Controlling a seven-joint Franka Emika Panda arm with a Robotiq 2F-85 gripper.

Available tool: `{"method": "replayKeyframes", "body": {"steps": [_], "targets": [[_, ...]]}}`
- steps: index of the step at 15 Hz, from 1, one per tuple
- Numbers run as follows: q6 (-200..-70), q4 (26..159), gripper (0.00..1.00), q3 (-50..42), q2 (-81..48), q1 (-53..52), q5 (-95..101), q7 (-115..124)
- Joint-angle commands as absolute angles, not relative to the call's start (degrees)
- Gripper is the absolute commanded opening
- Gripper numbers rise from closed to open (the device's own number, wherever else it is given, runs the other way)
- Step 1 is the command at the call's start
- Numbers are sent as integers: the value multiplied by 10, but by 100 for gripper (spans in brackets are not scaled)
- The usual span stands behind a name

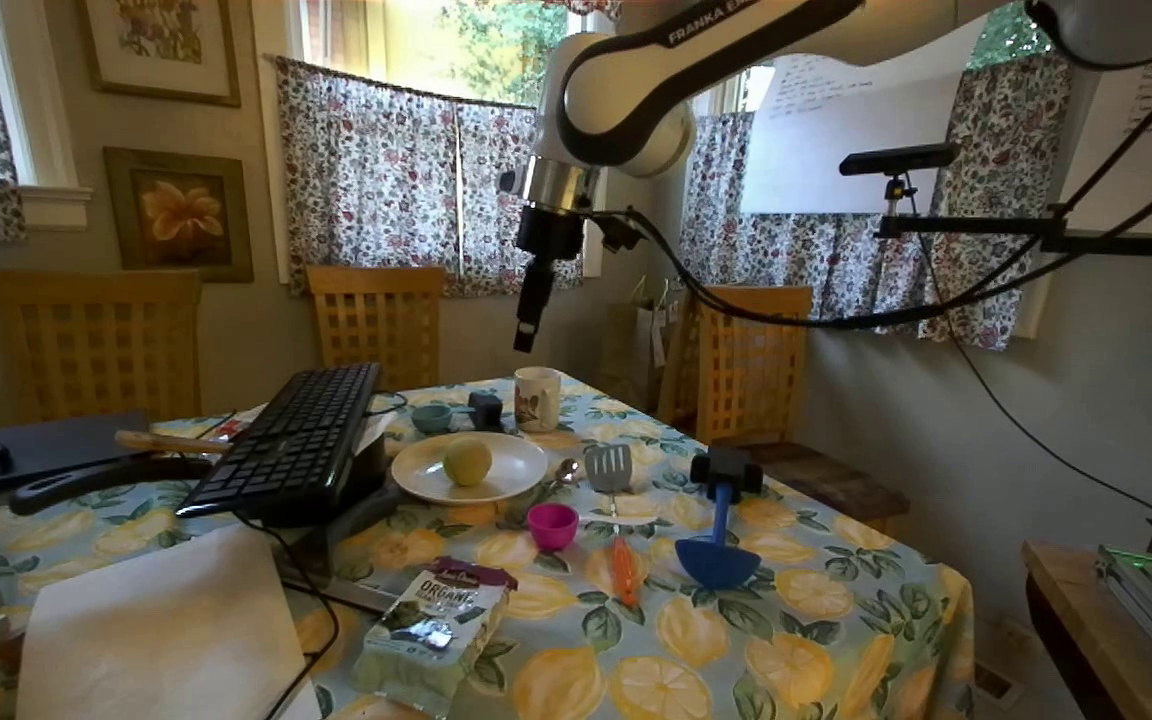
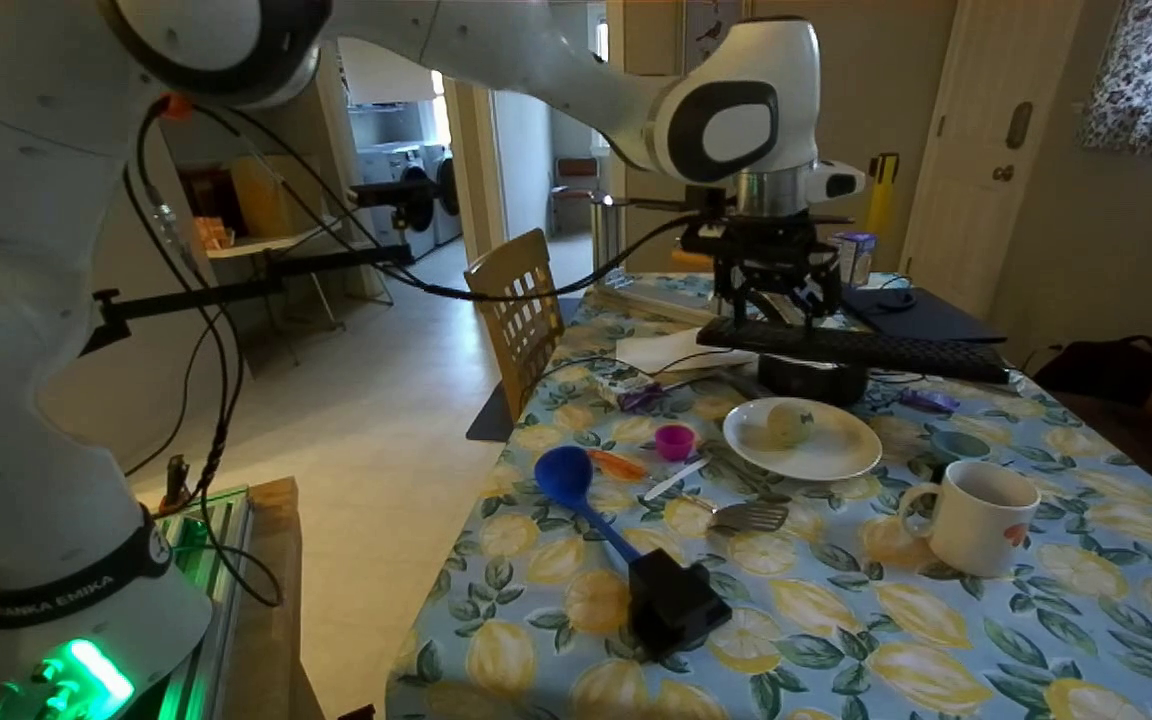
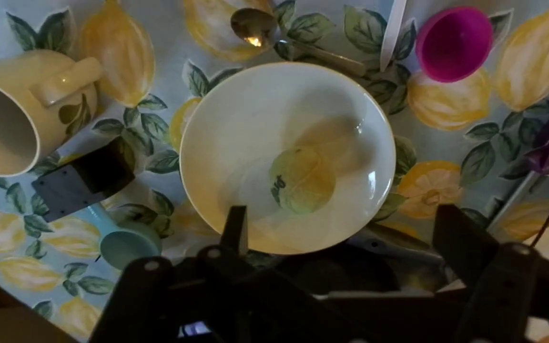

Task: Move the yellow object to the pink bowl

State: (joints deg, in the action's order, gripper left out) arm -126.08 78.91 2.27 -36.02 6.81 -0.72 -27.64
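The yellow object, a pale yellow ball with a dark mark (image 3: pixel 302 180), rests on a white plate (image 3: pixel 236 114) in the wrist view. The ball also shows on the plate in both exterior views (image 1: pixel 467 462) (image 2: pixel 789 424). The small pink bowl (image 3: pixel 454 44) stands beside the plate, at the wrist view's upper right; it also shows in both exterior views (image 1: pixel 552 526) (image 2: pixel 674 442). It looks empty. My gripper (image 3: pixel 341 209) is open with nothing between its fingers. It hangs well above the table in both exterior views (image 1: pixel 524 338) (image 2: pixel 774 312), apart from the ball.
A black keyboard (image 1: pixel 286 440) lies raised on a dark pot (image 2: pixel 812 382) beside the plate. A white mug (image 2: pixel 986 520), a teal cup (image 3: pixel 129 247), a spatula (image 1: pixel 608 466), a spoon (image 3: pixel 254 27), a blue ladle (image 1: pixel 718 562) and a snack packet (image 1: pixel 441 625) surround it.
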Motion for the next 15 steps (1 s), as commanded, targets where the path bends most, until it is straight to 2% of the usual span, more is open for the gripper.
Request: {"method": "replayKeyframes", "body": {"steps": [1, 2, 6, 8, 15], "targets": [[-1160, 650, 100, 33, -458, 82, -12, -294], [-1211, 735, 100, 27, -403, 75, -4, -277], [-1181, 679, 100, 28, -446, 78, -3, -281], [-1220, 694, 100, 14, -444, 61, 15, -249], [-1218, 611, 100, 12, -535, 43, 37, -244]]}}
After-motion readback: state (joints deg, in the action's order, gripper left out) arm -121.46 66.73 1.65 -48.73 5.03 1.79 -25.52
